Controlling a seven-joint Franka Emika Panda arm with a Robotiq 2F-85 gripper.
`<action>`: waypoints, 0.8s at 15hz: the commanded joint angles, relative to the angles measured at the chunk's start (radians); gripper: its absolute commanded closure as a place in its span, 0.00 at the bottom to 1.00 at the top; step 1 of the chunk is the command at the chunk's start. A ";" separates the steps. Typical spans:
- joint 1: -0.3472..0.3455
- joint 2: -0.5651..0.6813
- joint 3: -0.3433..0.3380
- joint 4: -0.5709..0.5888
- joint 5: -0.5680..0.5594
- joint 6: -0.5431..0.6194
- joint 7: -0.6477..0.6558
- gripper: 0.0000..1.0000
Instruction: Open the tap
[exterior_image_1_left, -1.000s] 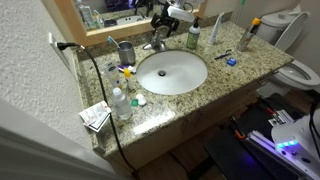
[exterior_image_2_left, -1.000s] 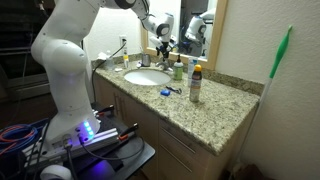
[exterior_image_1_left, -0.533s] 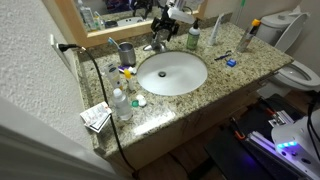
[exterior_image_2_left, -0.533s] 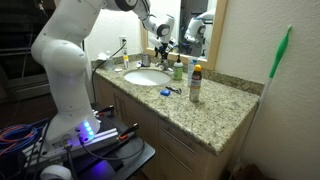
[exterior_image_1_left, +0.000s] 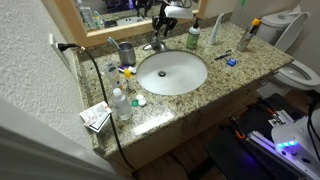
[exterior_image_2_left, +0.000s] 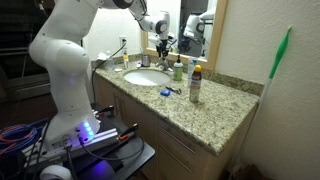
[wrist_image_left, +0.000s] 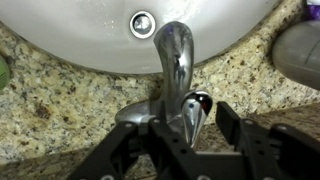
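The tap (wrist_image_left: 175, 55) is a shiny chrome faucet whose curved spout reaches over the white basin (wrist_image_left: 90, 30). In the wrist view its lever handle (wrist_image_left: 190, 112) lies between my black fingers. My gripper (wrist_image_left: 190, 125) straddles that handle, half closed. The right finger is close against it, and a gap shows to the left finger. In both exterior views the gripper (exterior_image_1_left: 160, 30) (exterior_image_2_left: 163, 44) hangs straight above the tap (exterior_image_1_left: 155, 45) (exterior_image_2_left: 163, 57) at the back of the oval basin (exterior_image_1_left: 172, 72) (exterior_image_2_left: 147, 77).
A grey metallic cup (exterior_image_1_left: 126, 52) stands on one side of the tap and a green pump bottle (exterior_image_1_left: 193, 37) on the other. A clear water bottle (exterior_image_1_left: 120, 103), small toiletries and a black cable (exterior_image_1_left: 95, 70) crowd the granite counter. The mirror frame (exterior_image_1_left: 100, 35) is just behind.
The arm has barely moved. The gripper stays over the tap, and its fingers have come in toward the lever handle.
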 joint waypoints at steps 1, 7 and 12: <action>0.022 -0.034 -0.026 -0.026 -0.038 -0.028 0.038 0.76; -0.022 -0.053 0.013 -0.033 0.038 -0.089 -0.002 0.93; -0.105 -0.125 0.073 -0.101 0.229 -0.027 -0.108 0.93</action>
